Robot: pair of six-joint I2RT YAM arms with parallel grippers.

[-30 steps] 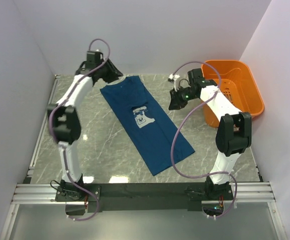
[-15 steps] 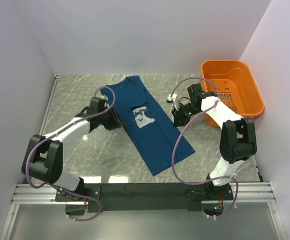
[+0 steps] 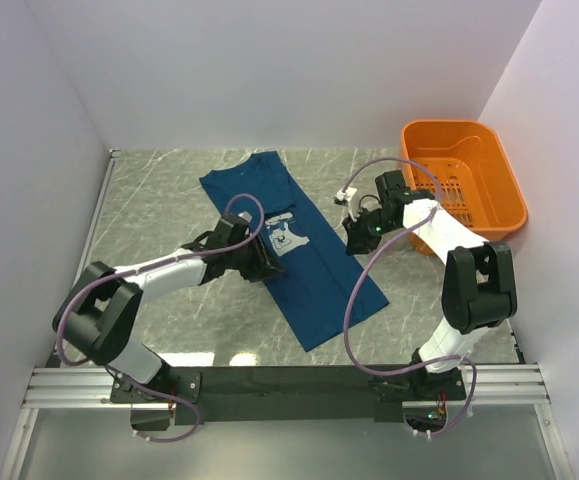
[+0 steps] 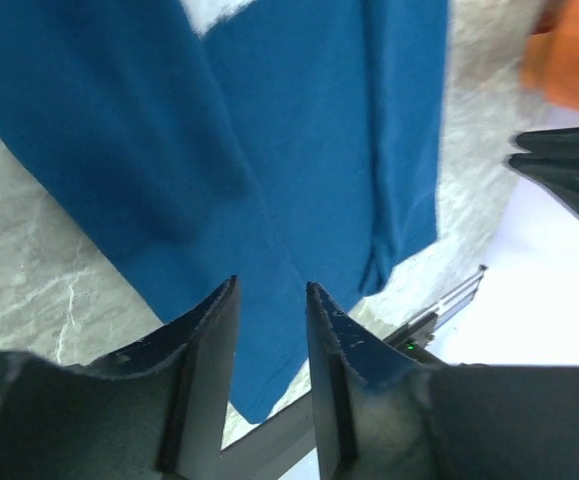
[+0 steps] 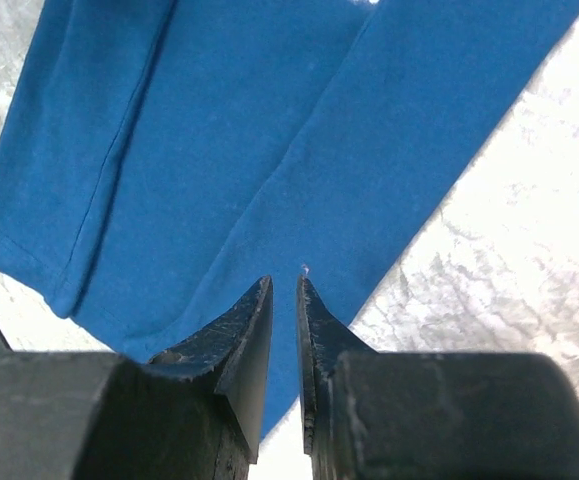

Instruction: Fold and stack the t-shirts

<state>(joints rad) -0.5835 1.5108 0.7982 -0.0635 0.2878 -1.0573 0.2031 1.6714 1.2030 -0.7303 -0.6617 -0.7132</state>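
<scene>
My left tool (image 4: pixel 269 285) hangs low over the left long edge of the t-shirt (image 3: pixel 319 285), its two fingers partway apart with nothing between them. My right tool (image 5: pixel 284 280) is at the opposite long edge, fingers drawn to a narrow slit, also holding nothing. The t-shirt lies flat on the tabletop (image 3: pixel 159 195) as a long strip, running diagonally from far left to near right, print facing up. An orange basket (image 3: pixel 514 200) stands at the far right.

grey marble table (image 3: pixel 169 190), teal t-shirt (image 3: pixel 319 280) flat diag across mid, orange basket (image 3: pixel 501 172) far rt corner
</scene>
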